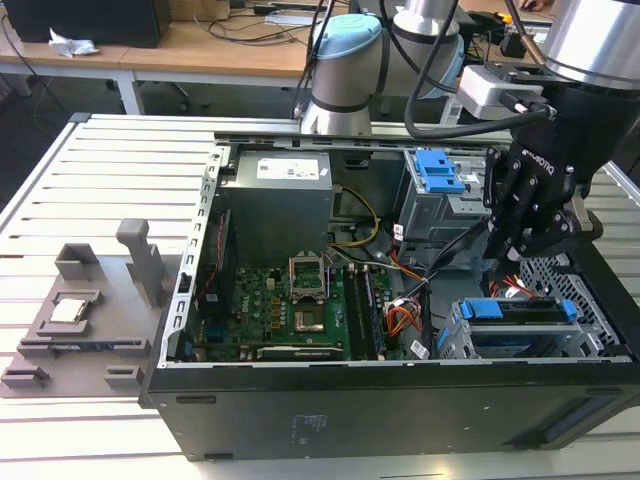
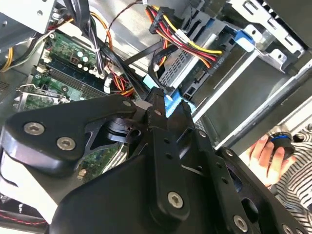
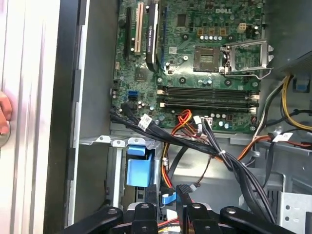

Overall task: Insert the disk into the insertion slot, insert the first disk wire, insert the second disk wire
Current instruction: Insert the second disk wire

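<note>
Exterior view first: the open PC case [image 1: 300,420] is laid flat on the slatted bench [image 1: 90,170], and the disk [image 1: 520,312] with its blue carrier is already seated in the insertion slot [image 1: 530,340], at the case corner on the exterior view's right. The end effector [image 1: 520,245] is hung just above and behind it, down among the loose wires [image 1: 455,255].

In the second wrist view, the fingertips [image 2: 161,105] are seen part open near a blue connector [image 2: 170,102]; whether it's actually pinched can't be told.

In the first wrist view, a blue flat cable [image 3: 168,197] is seen right by the fingers, with the motherboard [image 3: 195,58] beyond.

So 1 of 3 steps looks done. For the wire step, the plug is probably best kept square to the drive's socket and pushed gently, with the other wires kept clear.
</note>
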Motion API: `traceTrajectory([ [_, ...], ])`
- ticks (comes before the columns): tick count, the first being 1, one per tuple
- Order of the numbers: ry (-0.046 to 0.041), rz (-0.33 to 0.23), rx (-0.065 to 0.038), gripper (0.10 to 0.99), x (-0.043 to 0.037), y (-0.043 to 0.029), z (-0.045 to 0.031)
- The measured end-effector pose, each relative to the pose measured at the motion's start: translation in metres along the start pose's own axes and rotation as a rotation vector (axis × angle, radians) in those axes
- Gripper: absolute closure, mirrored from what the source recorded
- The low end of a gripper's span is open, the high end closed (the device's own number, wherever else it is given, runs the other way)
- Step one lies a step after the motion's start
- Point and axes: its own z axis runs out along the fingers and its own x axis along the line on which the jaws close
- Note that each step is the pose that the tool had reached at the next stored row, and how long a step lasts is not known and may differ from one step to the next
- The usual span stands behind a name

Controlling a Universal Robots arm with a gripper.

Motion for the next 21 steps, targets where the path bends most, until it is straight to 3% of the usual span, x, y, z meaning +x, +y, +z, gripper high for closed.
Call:
traceTrajectory([
  [5, 0.0070, -0.026, 0.003, 0.784, -0.0094, -0.0006, 0.0056],
  [8, 0.0214, -0.028, 0.002, 0.784, -0.0096, -0.0006, 0.0076],
  [11, 0.0457, -0.029, 0.000, 0.784, -0.0097, -0.0006, 0.0084],
  [18, 0.0662, -0.029, -0.001, 0.784, -0.0103, -0.0008, 0.0126],
  [21, 0.0693, -0.029, -0.001, 0.784, -0.0103, -0.0008, 0.0127],
])
